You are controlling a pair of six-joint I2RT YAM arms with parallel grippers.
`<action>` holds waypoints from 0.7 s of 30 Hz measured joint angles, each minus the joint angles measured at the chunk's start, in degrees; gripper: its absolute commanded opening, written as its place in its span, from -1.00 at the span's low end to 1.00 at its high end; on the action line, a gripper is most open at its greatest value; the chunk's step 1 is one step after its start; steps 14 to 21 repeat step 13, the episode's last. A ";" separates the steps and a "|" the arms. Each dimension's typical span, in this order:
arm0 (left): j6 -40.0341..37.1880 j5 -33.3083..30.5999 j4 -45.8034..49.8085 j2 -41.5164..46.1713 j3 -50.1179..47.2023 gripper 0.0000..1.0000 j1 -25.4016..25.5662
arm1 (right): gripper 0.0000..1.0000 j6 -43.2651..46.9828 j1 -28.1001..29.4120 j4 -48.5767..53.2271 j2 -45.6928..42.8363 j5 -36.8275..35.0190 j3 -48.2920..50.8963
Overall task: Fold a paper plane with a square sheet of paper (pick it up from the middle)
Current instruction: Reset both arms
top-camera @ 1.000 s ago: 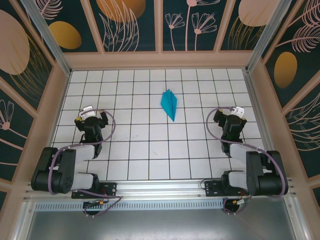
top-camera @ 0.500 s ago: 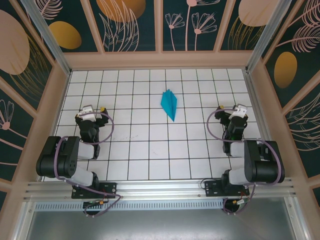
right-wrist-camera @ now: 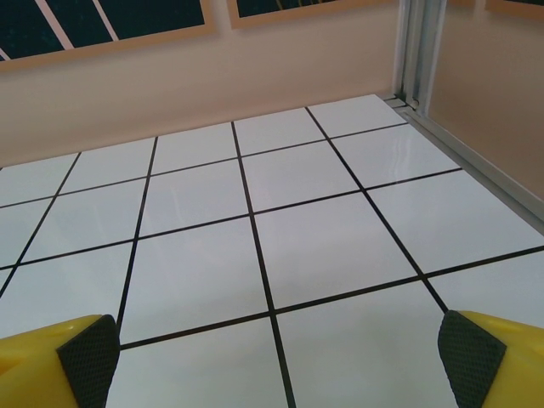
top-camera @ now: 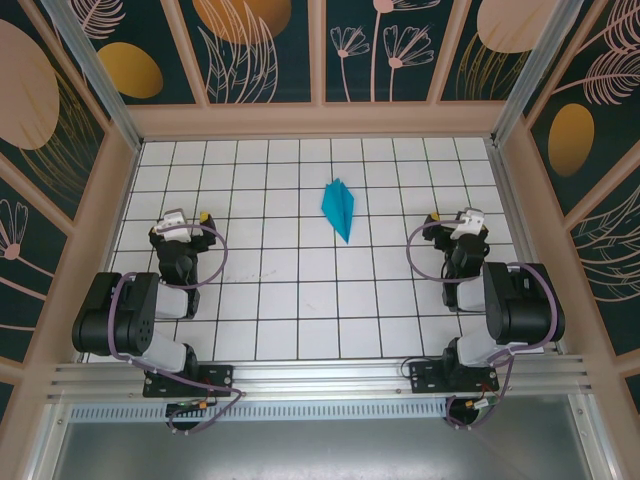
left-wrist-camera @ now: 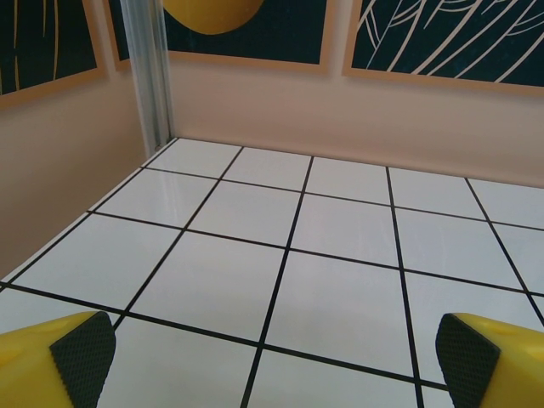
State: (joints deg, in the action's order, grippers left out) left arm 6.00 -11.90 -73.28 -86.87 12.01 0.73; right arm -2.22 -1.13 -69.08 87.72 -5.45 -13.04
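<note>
The paper plane (top-camera: pixel 340 208) is lying folded on the tiled table (top-camera: pixel 300 300), far of centre, well apart from both arms. The left gripper (top-camera: pixel 185 221) and right gripper (top-camera: pixel 455 222) are being held wide open and empty. Its creases are likely being risked only by a stray sweep inward.

You see the paper plane (top-camera: pixel 339 207), a teal-blue creased dart, lying flat mid-tabletop, its narrow tip pointing toward the arms.

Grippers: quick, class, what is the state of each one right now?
Left gripper: open, holding nothing.
Right gripper: open, holding nothing.
</note>
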 measured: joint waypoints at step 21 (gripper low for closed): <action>-0.46 2.49 0.26 -0.20 0.59 0.97 0.00 | 0.98 0.42 0.00 -0.68 0.09 0.00 0.00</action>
